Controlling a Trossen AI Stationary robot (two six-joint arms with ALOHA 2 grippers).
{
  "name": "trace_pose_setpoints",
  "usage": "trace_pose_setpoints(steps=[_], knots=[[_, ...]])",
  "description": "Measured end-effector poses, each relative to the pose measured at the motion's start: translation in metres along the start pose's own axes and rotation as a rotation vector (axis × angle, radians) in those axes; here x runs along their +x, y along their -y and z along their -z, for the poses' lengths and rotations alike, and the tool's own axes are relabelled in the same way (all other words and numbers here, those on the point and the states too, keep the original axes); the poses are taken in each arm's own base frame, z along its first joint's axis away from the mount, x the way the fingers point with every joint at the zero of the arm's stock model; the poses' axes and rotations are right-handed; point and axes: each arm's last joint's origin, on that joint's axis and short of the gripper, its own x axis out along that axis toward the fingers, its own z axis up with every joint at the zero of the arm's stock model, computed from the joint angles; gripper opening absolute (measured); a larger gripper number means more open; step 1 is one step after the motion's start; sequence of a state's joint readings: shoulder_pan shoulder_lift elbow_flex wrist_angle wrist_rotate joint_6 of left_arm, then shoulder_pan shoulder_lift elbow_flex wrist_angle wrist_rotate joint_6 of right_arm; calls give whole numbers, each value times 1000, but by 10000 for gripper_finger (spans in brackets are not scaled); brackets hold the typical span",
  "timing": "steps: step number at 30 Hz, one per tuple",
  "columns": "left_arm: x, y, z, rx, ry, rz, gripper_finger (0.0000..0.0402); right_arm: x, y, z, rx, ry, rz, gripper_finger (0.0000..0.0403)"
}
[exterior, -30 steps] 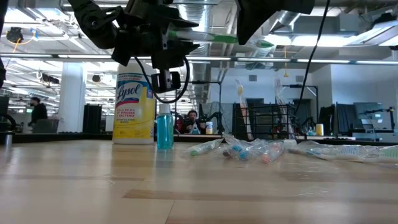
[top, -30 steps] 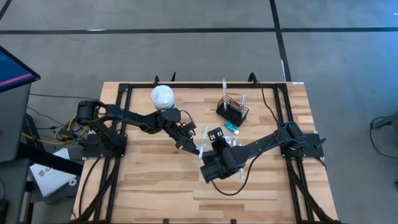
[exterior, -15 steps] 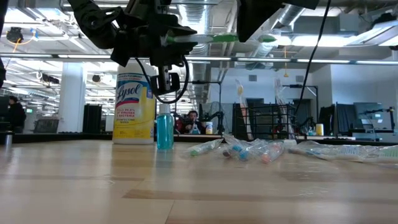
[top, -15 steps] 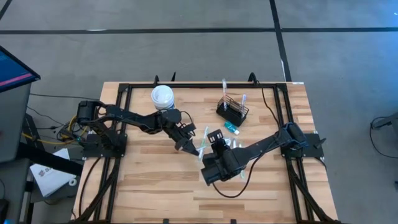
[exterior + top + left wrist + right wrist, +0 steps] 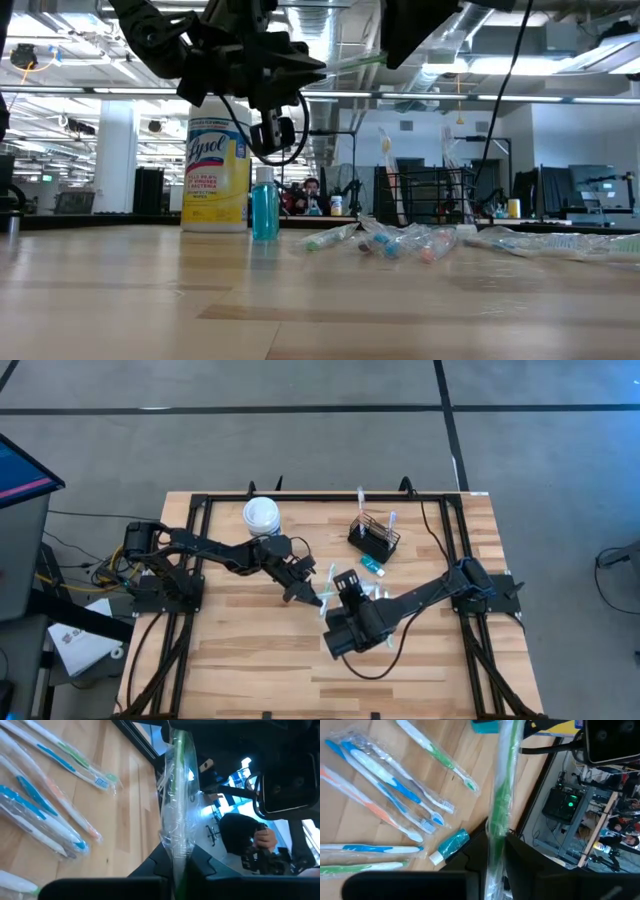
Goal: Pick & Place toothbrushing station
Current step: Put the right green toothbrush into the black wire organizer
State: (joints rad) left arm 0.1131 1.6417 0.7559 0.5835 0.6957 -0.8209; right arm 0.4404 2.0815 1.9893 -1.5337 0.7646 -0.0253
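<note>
A green toothbrush in a clear wrapper [image 5: 177,795] hangs in the air above the table's middle [image 5: 327,586], between my two grippers. My left gripper [image 5: 303,595] is shut on one end of it. My right gripper [image 5: 344,582] stands slightly open around the brush farther along [image 5: 502,775]. The toothbrushing station [image 5: 375,537], a black wire-mesh caddy, stands on the table at the far right of centre, with a few brushes upright in it. More wrapped toothbrushes [image 5: 385,785] lie flat on the wood below the grippers. My left gripper pinches the wrapped brush near one end [image 5: 176,847] between its two fingers, coming almost level from the table's left. The brush reaches on past the fingertips toward the right gripper. It is clear of the table and slants slightly upward [image 5: 345,65]. My right gripper has a finger [image 5: 475,847] on either side of the wrapper; I cannot tell whether they touch it.
A yellow canister with a white lid [image 5: 261,516] stands at the far left of centre, with a small blue bottle [image 5: 265,210] beside it. A teal tube [image 5: 451,845] lies among the loose brushes. Bare wood spreads along the near edge [image 5: 300,680].
My left gripper has shut on the wrapped brush and rolled a little at the wrist. The brush, level before, now slants with its end toward the right gripper raised. Both arms have stayed in place.
</note>
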Motion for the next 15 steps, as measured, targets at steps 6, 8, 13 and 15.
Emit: trace_pose_setpoints(steps=[6, 8, 13, 15], knots=[[0, -1, -1, 15, 27, -22, 8, -15, 6, -2, 56, 53, -11, 51], [0, 0, -1, 23, 34, -26, 8, -23, 10, -2, 88, 82, -13, 51], [0, 1, -3, 75, 56, -29, 8, -38, 16, -4, 161, 143, -60, 52], [-1, 2, -4, 108, 74, -27, 8, -42, 16, -4, 180, 160, -77, 52]])
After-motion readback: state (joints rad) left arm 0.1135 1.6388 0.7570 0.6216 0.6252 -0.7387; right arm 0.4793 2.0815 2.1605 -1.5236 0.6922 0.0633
